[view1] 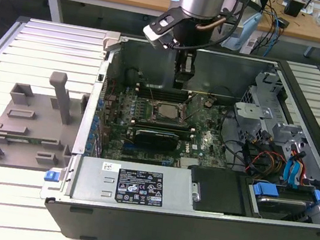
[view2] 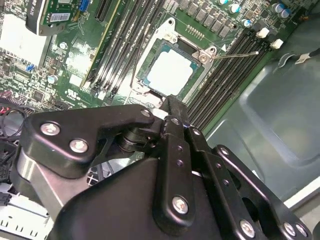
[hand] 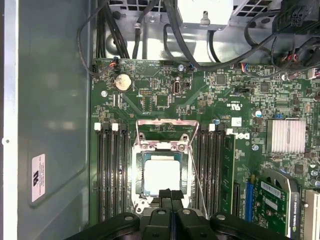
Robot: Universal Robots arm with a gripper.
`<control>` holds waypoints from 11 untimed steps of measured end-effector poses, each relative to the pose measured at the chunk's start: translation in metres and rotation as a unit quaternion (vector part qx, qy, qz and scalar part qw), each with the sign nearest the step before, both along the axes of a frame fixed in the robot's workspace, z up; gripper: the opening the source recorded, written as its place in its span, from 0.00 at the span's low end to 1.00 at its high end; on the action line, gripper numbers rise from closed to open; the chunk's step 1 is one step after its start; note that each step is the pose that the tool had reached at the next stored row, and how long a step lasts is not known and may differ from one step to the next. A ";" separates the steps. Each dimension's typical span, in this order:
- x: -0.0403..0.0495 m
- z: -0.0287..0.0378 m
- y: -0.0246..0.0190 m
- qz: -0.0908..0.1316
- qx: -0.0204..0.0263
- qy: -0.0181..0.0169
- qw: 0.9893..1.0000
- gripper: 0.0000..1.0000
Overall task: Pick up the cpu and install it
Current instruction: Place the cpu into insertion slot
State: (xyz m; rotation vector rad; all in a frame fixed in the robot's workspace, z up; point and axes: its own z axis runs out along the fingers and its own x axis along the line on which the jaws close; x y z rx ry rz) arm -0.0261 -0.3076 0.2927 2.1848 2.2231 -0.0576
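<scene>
- A grey tray (view1: 26,117) is lying on the slatted white table (view1: 44,41) at the exterior view's left, just beside the open computer case (view1: 191,228). An upright grey post (view1: 59,95) is standing on the tray.
- A power supply box (view1: 131,185) with a black label is sitting along the near wall of the case.
- The green circuit board (view1: 205,140) is lying flat on the floor of the case, towards the far side.
- The cpu (view1: 164,112) is sitting in its square socket (view1: 152,110) near the middle of that board, pale silver top facing up. In both wrist views it (view2: 170,72) (hand: 161,175) is lying flat and square inside the socket frame, with nothing gripping it.
- Rows of black memory slots (hand: 110,172) are running along both sides of the socket, and a thin metal lever (view2: 235,54) is sticking out beside it.
- The gripper (view1: 182,86) is hanging from the arm over the board, just on the far side of the cpu. In the first wrist view its two black fingers (hand: 165,195) are pressing together side by side (only a thin seam between them) and are holding nothing. Their tips (view2: 172,104) are lining up with the edge of the socket. Whether they are touching it I cannot tell.
- A long black card (view1: 156,136) is lying just on the near side of the socket.
- A metal drive cage (view1: 270,113) with blue tabs (view1: 264,190) and bundled cables is filling the case at the exterior view's right.
</scene>
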 end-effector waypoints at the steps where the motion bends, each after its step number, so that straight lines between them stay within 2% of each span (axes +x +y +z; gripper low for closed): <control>1: 0.0000 0.0018 0.0000 0.000 0.000 0.000 1.000 0.11; 4: 0.0000 0.0054 0.0000 0.000 0.000 0.000 1.000 0.11; 7: 0.0000 0.0149 0.0000 0.000 0.000 0.000 1.000 0.11; 11: 0.0000 0.0166 0.0000 0.000 0.000 0.000 1.000 0.11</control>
